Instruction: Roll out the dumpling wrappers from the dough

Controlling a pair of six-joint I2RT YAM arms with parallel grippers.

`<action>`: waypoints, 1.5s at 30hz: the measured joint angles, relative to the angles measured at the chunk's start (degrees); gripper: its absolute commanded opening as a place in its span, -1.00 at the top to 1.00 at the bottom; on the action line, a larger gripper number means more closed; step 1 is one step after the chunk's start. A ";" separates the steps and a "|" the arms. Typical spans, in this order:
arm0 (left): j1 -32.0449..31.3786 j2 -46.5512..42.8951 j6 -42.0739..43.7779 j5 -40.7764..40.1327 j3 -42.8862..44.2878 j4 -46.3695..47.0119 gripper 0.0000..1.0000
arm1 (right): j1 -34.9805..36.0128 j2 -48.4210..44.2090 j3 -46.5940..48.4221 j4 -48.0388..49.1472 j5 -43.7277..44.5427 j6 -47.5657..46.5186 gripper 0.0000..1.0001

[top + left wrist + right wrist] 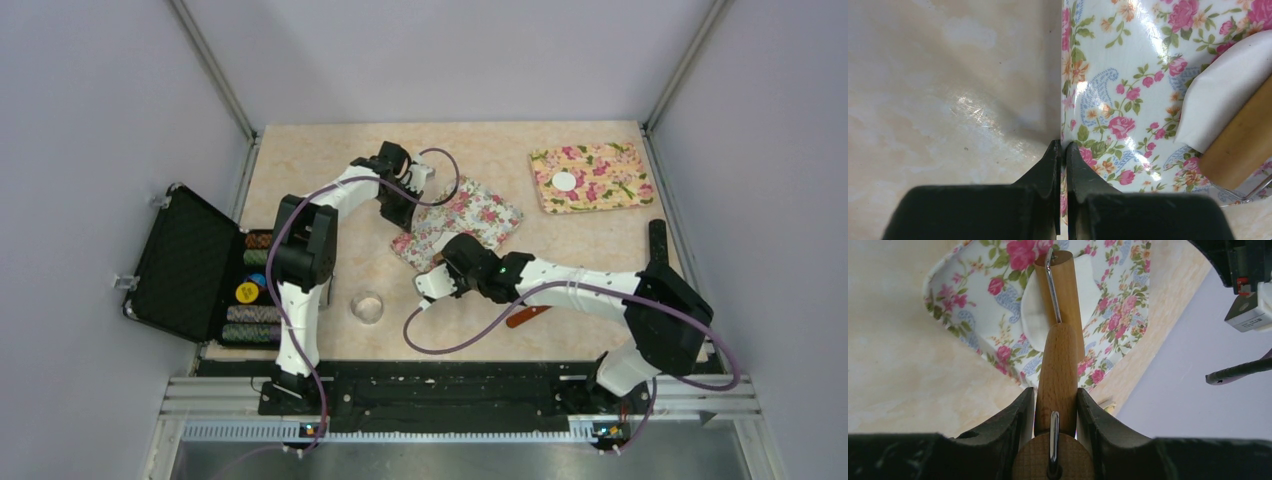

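A floral mat (470, 212) lies mid-table. My left gripper (400, 212) is shut on its left edge, the jaws pinching the mat's rim (1063, 150) in the left wrist view. My right gripper (442, 268) is shut on the handle of a wooden roller (1057, 375). The roller's barrel (1064, 275) rests on a flattened white piece of dough (1034, 315) on the mat. The dough (1215, 97) and the roller (1243, 142) also show in the left wrist view. A finished round white wrapper (565, 181) lies on a second floral mat (600, 178) at the back right.
A small clear glass bowl (368, 306) stands near the front, between the arms. An open black case (185, 262) with stacks of chips (252, 290) sits at the left edge. A reddish-brown tool (527, 316) lies under the right arm. Walls enclose the table.
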 measured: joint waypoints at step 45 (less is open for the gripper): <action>-0.74 0.09 -0.20 1.68 0.00 -0.98 1.00 | 1.68 -4.48 -3.52 -1.53 0.07 -0.24 1.00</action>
